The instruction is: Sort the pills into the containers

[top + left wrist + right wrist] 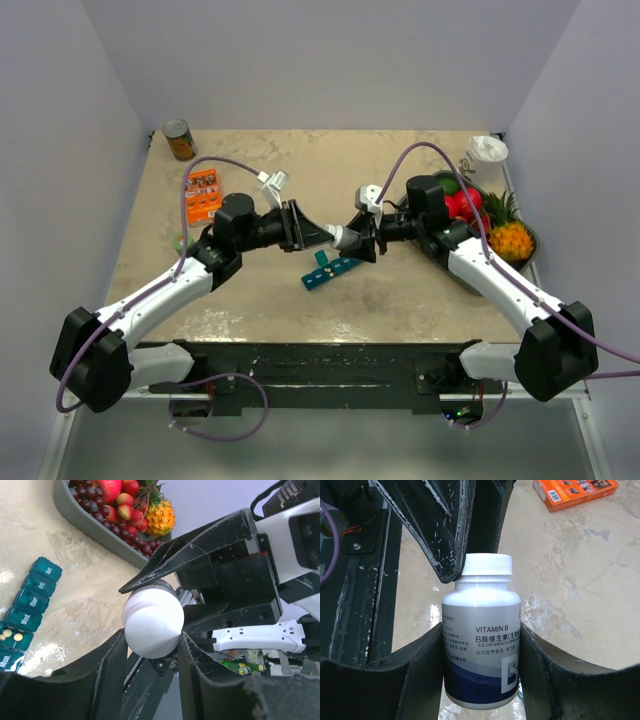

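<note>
Pills (12, 636), 3 visible, lie in 1 open compartment of the containers (332, 270) on the table (400, 300); most sorting seems left. Your right claw (481, 650) grips the bottle (480, 610), your left claw (152, 640) pinches its cap (152, 617).

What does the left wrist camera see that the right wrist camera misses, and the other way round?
Only left wrist: the teal pill organiser, one compartment open with pills inside, and the fruit tray. Only right wrist: the VITAMIN B label and an orange box. Both: the white-capped bottle held in the right hand.
</note>
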Controlling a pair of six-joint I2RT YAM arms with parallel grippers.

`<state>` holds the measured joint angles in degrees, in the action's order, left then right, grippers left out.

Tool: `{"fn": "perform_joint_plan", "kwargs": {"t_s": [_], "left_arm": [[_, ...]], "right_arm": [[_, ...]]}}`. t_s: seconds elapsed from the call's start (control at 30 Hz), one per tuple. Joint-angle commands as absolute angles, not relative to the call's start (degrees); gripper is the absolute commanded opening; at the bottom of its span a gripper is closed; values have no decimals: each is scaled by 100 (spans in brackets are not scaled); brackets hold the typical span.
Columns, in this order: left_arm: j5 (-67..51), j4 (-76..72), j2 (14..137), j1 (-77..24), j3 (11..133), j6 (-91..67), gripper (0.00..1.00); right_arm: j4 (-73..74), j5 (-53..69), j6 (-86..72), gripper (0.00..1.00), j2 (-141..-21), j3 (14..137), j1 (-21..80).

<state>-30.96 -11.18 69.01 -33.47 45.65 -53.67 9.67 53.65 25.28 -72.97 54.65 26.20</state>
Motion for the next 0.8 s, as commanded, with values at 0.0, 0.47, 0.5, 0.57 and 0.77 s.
{"fn": "perform_joint_plan", "kwargs": {"t_s": [0.0,0.47,0.5,0.57,0.77], "left_arm": [[-3813,-1388,6961,-3375,4755,-4712,15],[-4958,-921,6882,-3269,4922,-616,50],[-4853,-984,6838,-3252,4922,-650,56],[-4781,-1150,6785,-3208,4922,-720,65],[-4843,-1650,6294,-3041,4659,-1405,99]], "right_arm": [[537,5879,2181,0,-7207,5617,2637],[-1828,7277,-404,0,-7524,5071,2628],[-1802,7269,-387,0,-7515,5071,2637],[-1714,7242,-264,0,-7488,5097,2628],[-1345,7172,156,0,-7480,5185,2637]]}}
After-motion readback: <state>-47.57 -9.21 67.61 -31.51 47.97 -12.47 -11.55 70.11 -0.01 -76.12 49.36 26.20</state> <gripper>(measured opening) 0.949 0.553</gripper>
